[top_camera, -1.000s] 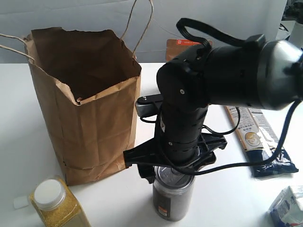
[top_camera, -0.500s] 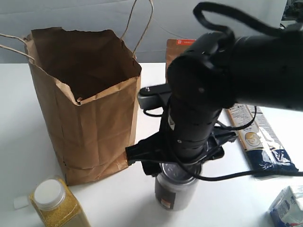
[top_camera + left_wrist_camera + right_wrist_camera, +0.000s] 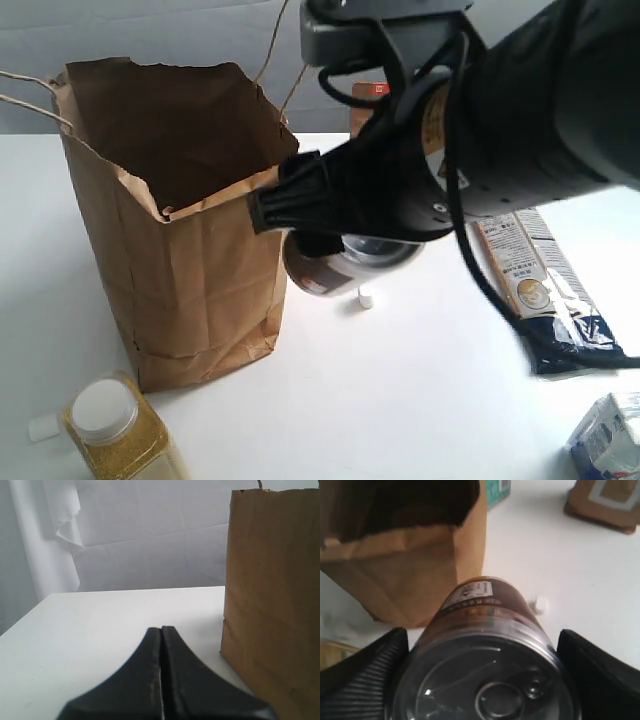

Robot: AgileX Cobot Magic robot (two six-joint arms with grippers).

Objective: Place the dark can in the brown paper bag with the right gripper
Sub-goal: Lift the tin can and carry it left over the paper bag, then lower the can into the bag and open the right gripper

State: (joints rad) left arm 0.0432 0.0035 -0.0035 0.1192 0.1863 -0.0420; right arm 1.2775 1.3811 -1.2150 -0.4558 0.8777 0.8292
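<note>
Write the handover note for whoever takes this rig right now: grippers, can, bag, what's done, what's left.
Right gripper: shut on the dark can, which is tilted, clear of the table and beside the brown paper bag.
Left gripper: shut, empty, low over the table near the bag.
Bag: upright, mouth open, can not inside.
Done: grasp and lift.
Left: carry the can over the mouth, lower it, release.
</note>
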